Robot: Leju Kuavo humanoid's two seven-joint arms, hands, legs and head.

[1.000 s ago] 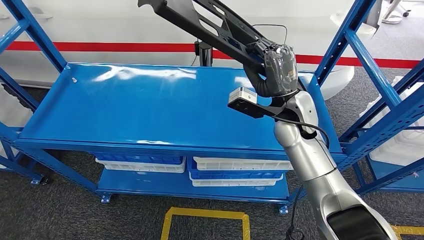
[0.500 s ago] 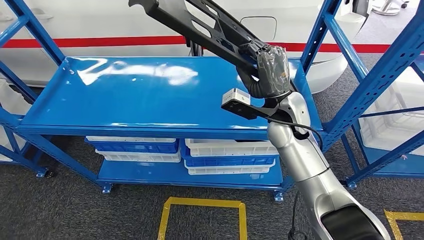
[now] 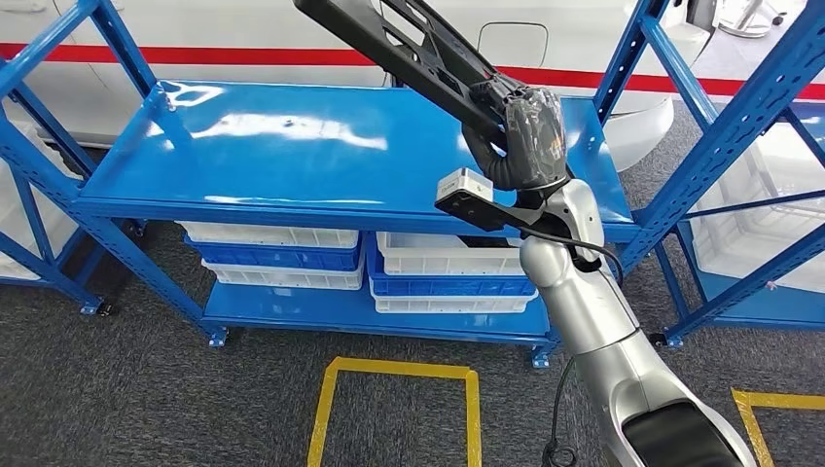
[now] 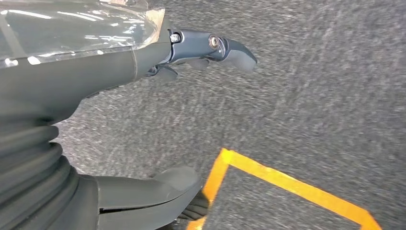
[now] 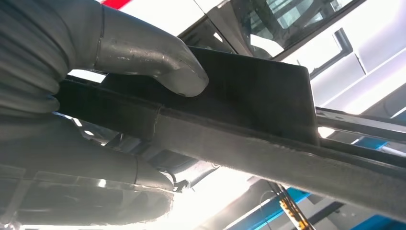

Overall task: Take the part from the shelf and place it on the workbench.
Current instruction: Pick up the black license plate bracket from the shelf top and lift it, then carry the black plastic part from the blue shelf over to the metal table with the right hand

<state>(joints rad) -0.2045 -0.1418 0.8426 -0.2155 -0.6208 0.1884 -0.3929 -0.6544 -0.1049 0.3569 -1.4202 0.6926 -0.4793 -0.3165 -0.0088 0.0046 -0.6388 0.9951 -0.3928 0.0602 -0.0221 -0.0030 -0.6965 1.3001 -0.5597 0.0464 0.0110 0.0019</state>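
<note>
The part [image 3: 389, 39] — a long black ribbed plastic bar — is gripped at its near end by the right robot hand [image 3: 525, 131], fingers wrapped round it, and slants up and away over the blue metal table [image 3: 292, 165]. The left robot hand [image 4: 143, 120] hangs open over grey carpet, holding nothing. Since a second ago the camera has shifted — the table sits further off.
</note>
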